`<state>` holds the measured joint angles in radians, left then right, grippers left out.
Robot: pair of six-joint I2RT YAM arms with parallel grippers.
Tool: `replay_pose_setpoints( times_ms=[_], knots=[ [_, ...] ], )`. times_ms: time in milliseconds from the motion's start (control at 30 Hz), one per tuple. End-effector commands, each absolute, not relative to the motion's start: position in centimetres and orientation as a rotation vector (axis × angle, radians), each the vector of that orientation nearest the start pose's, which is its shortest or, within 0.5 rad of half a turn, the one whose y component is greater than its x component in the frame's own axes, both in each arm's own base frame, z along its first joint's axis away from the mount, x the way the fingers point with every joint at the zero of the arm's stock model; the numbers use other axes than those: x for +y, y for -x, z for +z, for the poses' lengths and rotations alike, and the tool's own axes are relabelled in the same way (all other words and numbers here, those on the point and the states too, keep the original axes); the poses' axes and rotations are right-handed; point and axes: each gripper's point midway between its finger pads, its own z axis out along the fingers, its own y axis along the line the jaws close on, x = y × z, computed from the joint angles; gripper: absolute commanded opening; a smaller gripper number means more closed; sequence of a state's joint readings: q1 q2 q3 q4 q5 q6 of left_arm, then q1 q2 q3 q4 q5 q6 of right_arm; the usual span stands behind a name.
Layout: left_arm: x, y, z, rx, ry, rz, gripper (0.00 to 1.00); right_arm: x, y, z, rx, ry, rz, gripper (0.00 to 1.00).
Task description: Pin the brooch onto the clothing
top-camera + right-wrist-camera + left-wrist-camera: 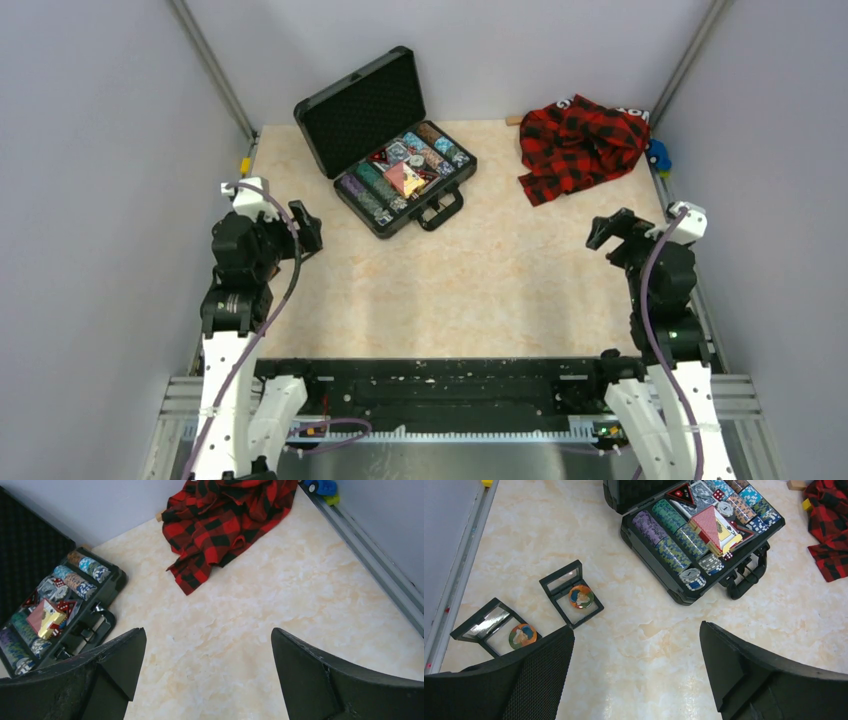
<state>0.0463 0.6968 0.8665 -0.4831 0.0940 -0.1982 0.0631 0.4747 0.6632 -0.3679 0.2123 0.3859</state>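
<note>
Near edge first: left claw spread wide and empty, right claw spread wide and empty too, both held above the counter. Just ahead and to the left of the left claw, two small black boxes standing open, each with a round coloured piece inside, most likely the brooches: the nearer brooch close beside the left finger, the further brooch a little beyond it. Clearly work for the left arm, probably a short reach forward and leftward. No long axis on a round piece, so no preferred turn of the wrist. In the middle, an open case of poker chips, not needed. Far right corner: the shirt, crumpled in a heap near the back wall, well apart from both brooches and nearer to the right arm. Smooth pale marbled surface; grey walls close on three sides.
</note>
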Motion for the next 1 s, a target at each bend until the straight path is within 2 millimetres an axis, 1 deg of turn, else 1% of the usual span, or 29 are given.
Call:
replay_pose_setpoints(
  times_ms=[0, 100, 200, 267, 333, 433, 467, 533, 600, 733, 767, 867, 933, 967],
  knots=[
    [-1.2, -27.6, 27.4, 1.850, 0.146, -0.192, 0.99, -1.3, -25.6, 26.6, 1.684, -0.459, 0.103, 0.99],
    [-1.5, -27.9, 27.8, 1.851, 0.146, -0.217, 0.99, -0.8, -26.5, 25.5, 1.710, -0.452, 0.127, 0.99],
    [-2.2, -27.9, 28.9, 1.848, 0.145, -0.263, 0.99, -0.3, -27.7, 24.4, 1.737, -0.440, 0.144, 0.99],
    [-2.6, -28.0, 29.4, 1.852, 0.127, -0.282, 0.99, -0.1, -28.9, 23.5, 1.761, -0.438, 0.144, 0.99],
    [-2.8, -28.3, 29.4, 1.857, 0.105, -0.292, 0.99, 0.1, -30.3, 22.5, 1.795, -0.433, 0.140, 0.99],
    [-2.8, -28.9, 27.9, 1.868, 0.083, -0.281, 0.99, 0.8, -33.1, 20.8, 1.869, -0.392, 0.143, 0.99],
    [-2.7, -28.7, 27.3, 1.888, 0.079, -0.271, 0.98, 0.9, -34.2, 20.0, 1.904, -0.390, 0.133, 0.99],
    [-2.4, -28.4, 26.2, 1.911, 0.091, -0.253, 0.98, 0.7, -36.4, 18.5, 1.959, -0.401, 0.097, 0.94],
    [-2.3, -28.1, 25.5, 1.924, 0.097, -0.240, 0.98, 0.7, -38.8, 17.4, 1.995, -0.381, 0.074, 0.92],
    [-2.1, -28.0, 25.5, 1.925, 0.100, -0.224, 0.98, 0.3, -43.0, 14.9, 2.066, -0.385, 0.015, 0.90],
    [-2.1, -28.0, 25.4, 1.926, 0.099, -0.224, 0.98, 0.3, -44.2, 13.6, 2.096, -0.387, 0.004, 0.90],
    [-2.2, -28.0, 25.3, 1.931, 0.095, -0.218, 0.98, 0.6, -47.1, 12.3, 2.120, -0.377, 0.006, 0.89],
    [-2.3, -28.0, 25.2, 1.934, 0.093, -0.214, 0.99, 0.8, -49.3, 12.0, 2.123, -0.364, 0.011, 0.89],
    [-2.4, -28.0, 25.1, 1.938, 0.090, -0.217, 0.98, 0.9, -50.1, 11.4, 2.137, -0.359, 0.011, 0.89]
  ],
)
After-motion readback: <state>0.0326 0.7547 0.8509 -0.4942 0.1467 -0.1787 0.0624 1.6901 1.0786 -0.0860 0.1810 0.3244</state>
